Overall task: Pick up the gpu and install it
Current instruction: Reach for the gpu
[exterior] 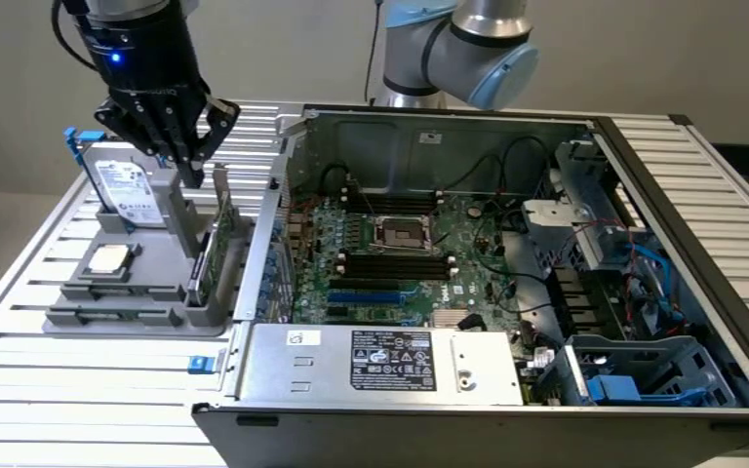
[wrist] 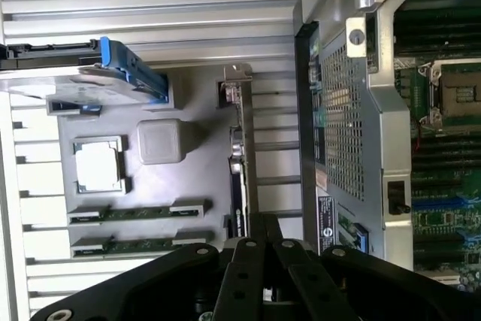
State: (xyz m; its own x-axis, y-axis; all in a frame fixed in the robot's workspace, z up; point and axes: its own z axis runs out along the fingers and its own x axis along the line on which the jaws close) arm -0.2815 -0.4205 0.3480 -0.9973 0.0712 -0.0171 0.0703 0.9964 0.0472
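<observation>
Gripper (exterior: 195,172), a black multi-link unit on the UR arm, is hanging over the flat grey plastic parts tray (exterior: 128,322), on the tray's side nearest the open steel PC case (exterior: 635,195). Spread or pinched: pinched shut. The gpu (exterior: 216,255), a thin rectangular card w/ green circuit board and silver end bracket, is standing on edge in a slot along that same tray side. By my read it is seated, not lifted. The gripper is above the card, well short of the bracket end; contact is unclear.

Risks, as I'm judging them:
- An off-centre approach is likely to clip the bracket or lever the card sideways in the tray slot.
- A grip on so thin an edge is prone to slipping or tilting.
- The silver hard drive w/ blue clips (exterior: 125,185), upright at the tray's far end, is well clear of the gripper body, so a bump is unlikely.

The wrist view is giving the card edge-on, so lateral line-up w/ the gripper is readable. The exterior view is giving the height above the tray, which the wrist view isn't conveying.
</observation>
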